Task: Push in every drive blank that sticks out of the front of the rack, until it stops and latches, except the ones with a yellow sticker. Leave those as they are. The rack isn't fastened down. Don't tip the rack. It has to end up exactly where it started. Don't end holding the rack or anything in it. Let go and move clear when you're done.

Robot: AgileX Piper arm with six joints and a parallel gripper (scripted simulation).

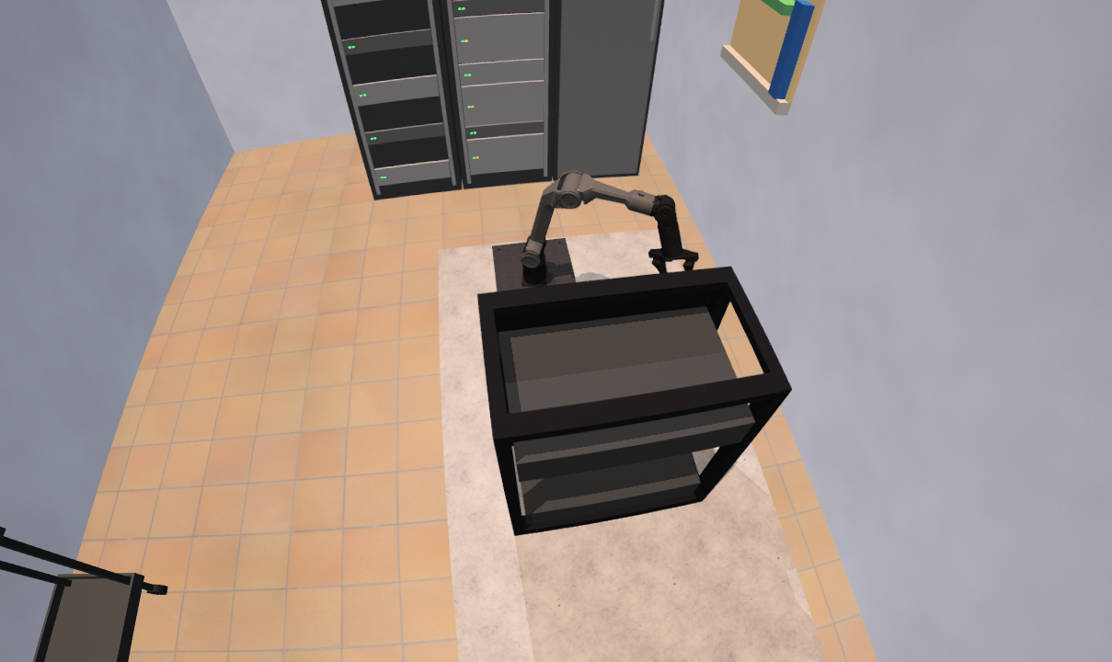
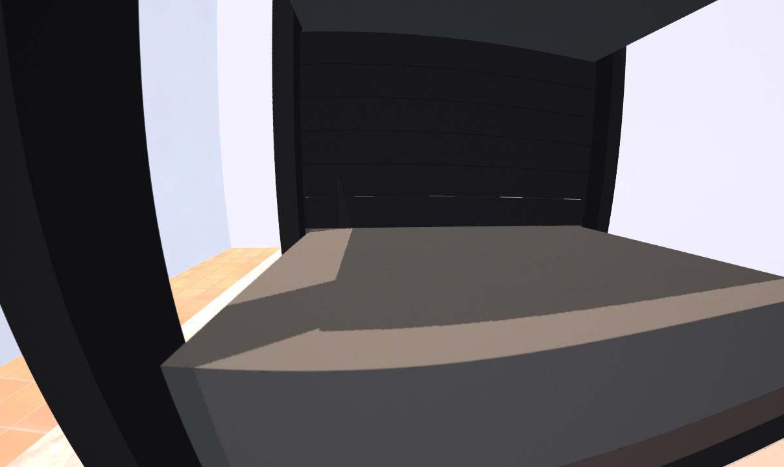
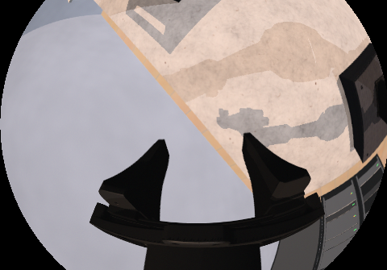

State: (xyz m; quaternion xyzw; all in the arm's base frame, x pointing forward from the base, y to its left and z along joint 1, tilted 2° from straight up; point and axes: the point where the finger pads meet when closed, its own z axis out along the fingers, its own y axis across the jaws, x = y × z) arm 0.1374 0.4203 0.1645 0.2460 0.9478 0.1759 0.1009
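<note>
The black open-frame rack stands on the pale mat, with grey shelves inside. Its side toward the arm is hidden in the top view, so I see no drive blank fronts or yellow stickers there. The exterior camera looks from inside the rack over a grey shelf at a dark wall of stacked horizontal strips; I cannot tell which of them stick out. My gripper hangs just behind the rack's far right top corner, apart from it. In the wrist view its fingers are wide open with nothing between them.
The arm's base sits on a black plate behind the rack's far left. Tall server cabinets line the back wall. A second black cart stands at the lower left. The right wall is close to the mat's edge.
</note>
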